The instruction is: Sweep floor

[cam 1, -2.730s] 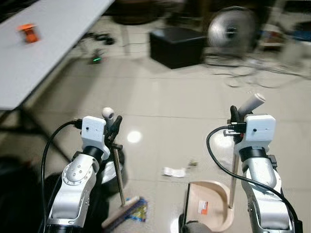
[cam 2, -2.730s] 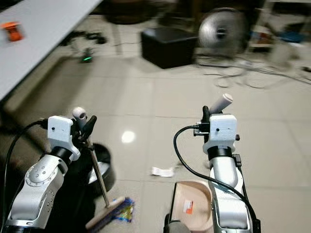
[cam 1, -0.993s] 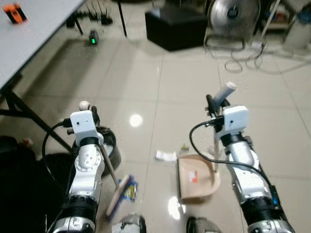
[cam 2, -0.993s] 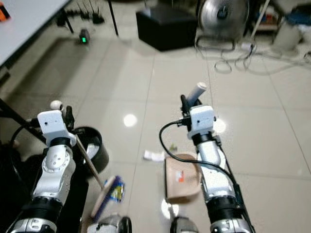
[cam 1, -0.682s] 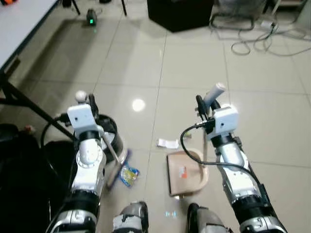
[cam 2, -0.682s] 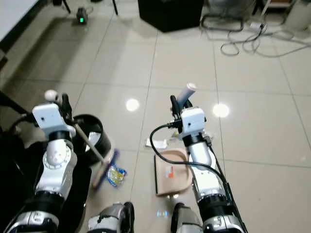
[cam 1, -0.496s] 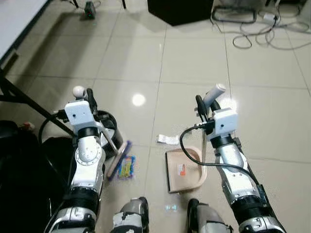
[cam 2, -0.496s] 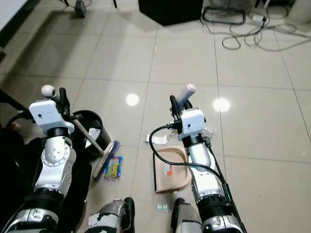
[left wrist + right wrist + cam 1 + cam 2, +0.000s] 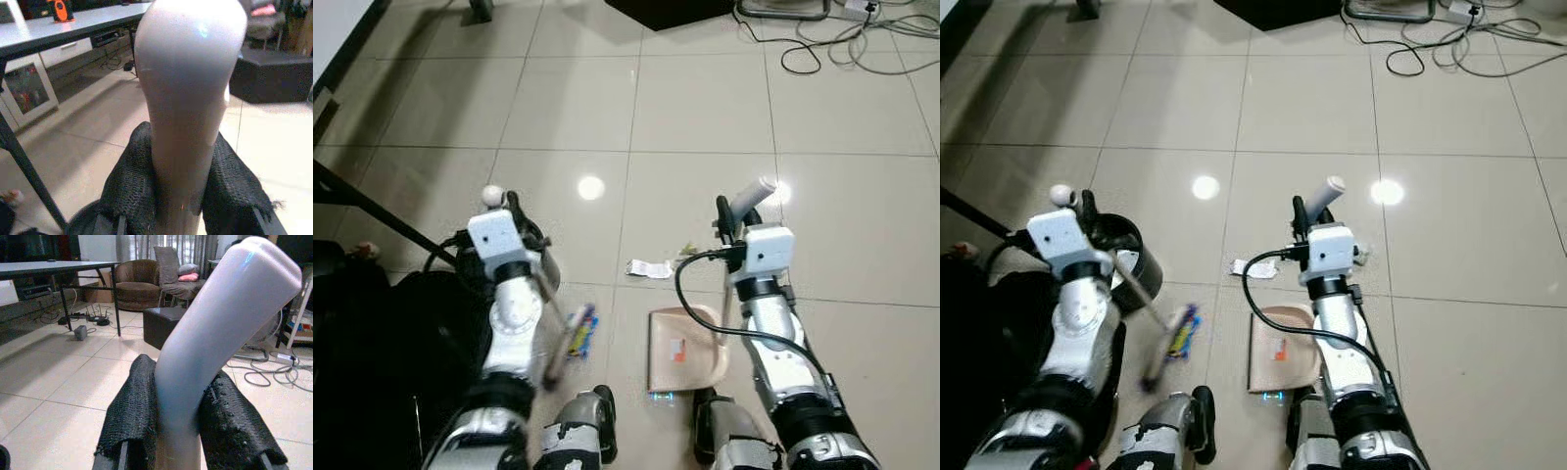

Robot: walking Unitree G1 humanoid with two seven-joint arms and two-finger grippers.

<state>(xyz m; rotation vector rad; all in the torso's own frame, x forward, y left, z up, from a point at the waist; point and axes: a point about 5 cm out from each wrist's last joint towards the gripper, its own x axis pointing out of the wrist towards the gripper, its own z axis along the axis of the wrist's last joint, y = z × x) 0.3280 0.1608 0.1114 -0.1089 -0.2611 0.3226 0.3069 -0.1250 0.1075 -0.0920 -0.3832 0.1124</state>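
The broom (image 9: 1151, 315) slants down from the left gripper (image 9: 514, 213) to the tiled floor (image 9: 705, 117), its brush end low beside the robot's left foot (image 9: 579, 438). A colourful wrapper (image 9: 581, 328) lies on the tile just beside the broom's stick. The left gripper is clenched on the broom's rounded pale handle top (image 9: 188, 93); the left wrist view shows the black textured fingers (image 9: 132, 186) pressed against both sides of it.

The tan plastic dustpan (image 9: 683, 348) sits flat on the floor between the two arms, a small orange label on its tray. Its upright pole rises to a smooth pale grip (image 9: 220, 342), and the right gripper (image 9: 724, 217) grasps this grip with knitted-looking black pads on either side.

A crumpled white paper scrap (image 9: 649, 268) lies just ahead of the dustpan, apart from it. A round black bin (image 9: 1121, 250) stands beside the left arm, partly hidden by it.

Cables (image 9: 842, 44) trail across the glossy tiles far ahead. The left wrist view takes in a grey tabletop (image 9: 63, 27) carrying an orange object (image 9: 59, 9); the right wrist view shows a brown armchair (image 9: 146, 281) and a dark box (image 9: 161, 325).
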